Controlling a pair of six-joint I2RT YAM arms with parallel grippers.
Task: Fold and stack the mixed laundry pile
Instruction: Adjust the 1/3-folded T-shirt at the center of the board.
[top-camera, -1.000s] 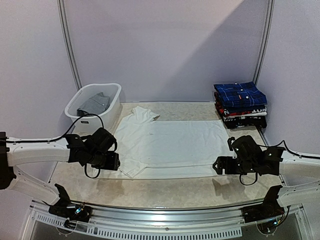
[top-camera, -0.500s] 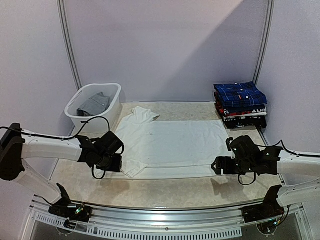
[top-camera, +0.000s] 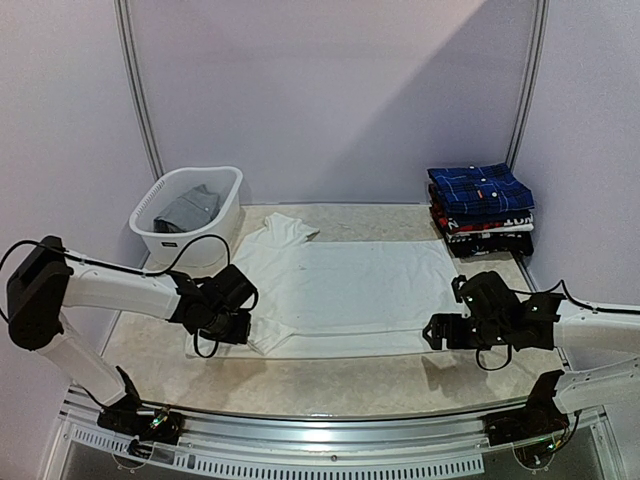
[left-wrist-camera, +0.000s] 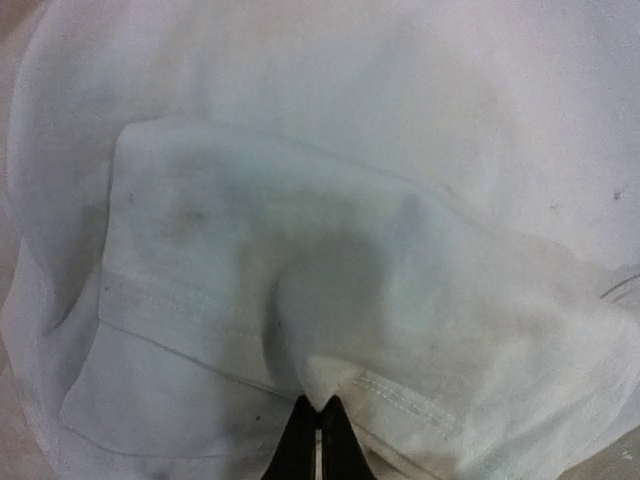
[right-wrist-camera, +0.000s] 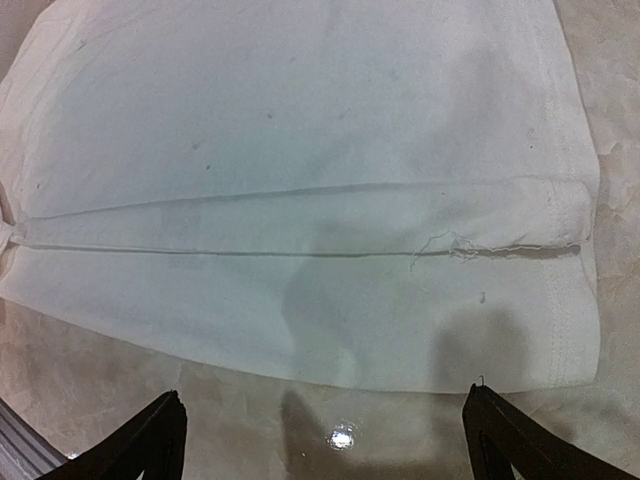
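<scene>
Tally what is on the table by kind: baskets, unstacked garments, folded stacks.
Basket: 1
Unstacked garments: 2, white shirt spread flat, grey garment in the basket
Folded stack: 1, plaid shirt on top, layers beneath too unclear to count
Total: 4

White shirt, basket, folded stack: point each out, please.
white shirt (top-camera: 350, 285), top external view, middle of its spread body.
basket (top-camera: 227, 212), top external view, its right outer wall.
folded stack (top-camera: 480, 190), top external view, blue plaid shirt on top.
</scene>
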